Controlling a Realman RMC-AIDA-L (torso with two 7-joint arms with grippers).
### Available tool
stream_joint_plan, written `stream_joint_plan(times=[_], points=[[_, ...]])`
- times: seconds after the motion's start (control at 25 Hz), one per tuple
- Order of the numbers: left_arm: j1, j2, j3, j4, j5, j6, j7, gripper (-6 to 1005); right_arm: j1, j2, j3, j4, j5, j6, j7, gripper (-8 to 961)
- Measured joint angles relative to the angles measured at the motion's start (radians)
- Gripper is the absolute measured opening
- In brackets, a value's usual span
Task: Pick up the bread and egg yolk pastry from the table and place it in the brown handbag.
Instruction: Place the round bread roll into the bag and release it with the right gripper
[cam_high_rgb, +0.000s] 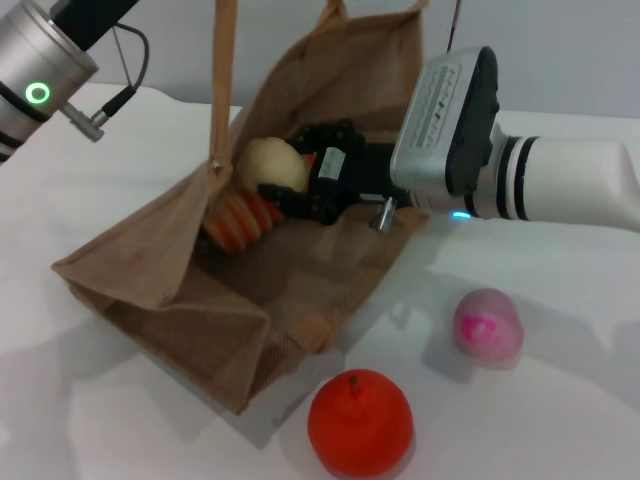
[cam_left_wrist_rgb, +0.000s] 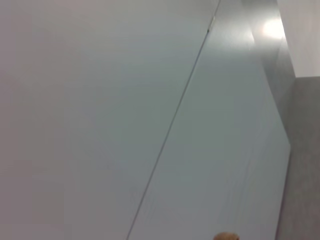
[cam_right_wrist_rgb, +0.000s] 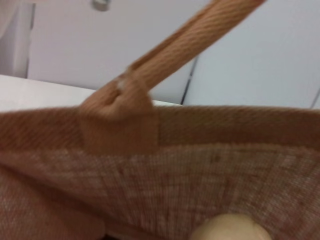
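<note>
Nearest my head camera sits a red-orange fruit (cam_high_rgb: 360, 422) on the table (cam_high_rgb: 560, 420), with a pink ball (cam_high_rgb: 488, 324) just beyond it – neither is my concern. The brown handbag (cam_high_rgb: 160, 290) gapes open, one handle (cam_high_rgb: 224, 80) apparently lifted by my left arm, whose gripper is out of view. My right gripper (cam_high_rgb: 300, 170) reaches inside the mouth, its dark fingers (cam_high_rgb: 325, 135) closed around the egg yolk pastry (cam_high_rgb: 272, 163), which sits directly above the bread (cam_high_rgb: 243, 219) already lying in the bag – I judge releasing is all that remains
</note>
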Motion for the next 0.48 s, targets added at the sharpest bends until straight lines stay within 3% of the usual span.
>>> stream_joint_plan(times=[0.28, 0.48], points=[[0.034, 0.002, -0.003, 0.002, -0.04, -0.002, 0.001, 168, -0.008, 0.0, 0.002, 0.023, -0.004, 0.052, -0.018, 529], [0.061, 0.004, -0.004, 0.002, -0.068, -0.002, 0.005, 170, -0.014, 0.0, 0.004, 0.033, -0.003, 0.075, -0.024, 612]])
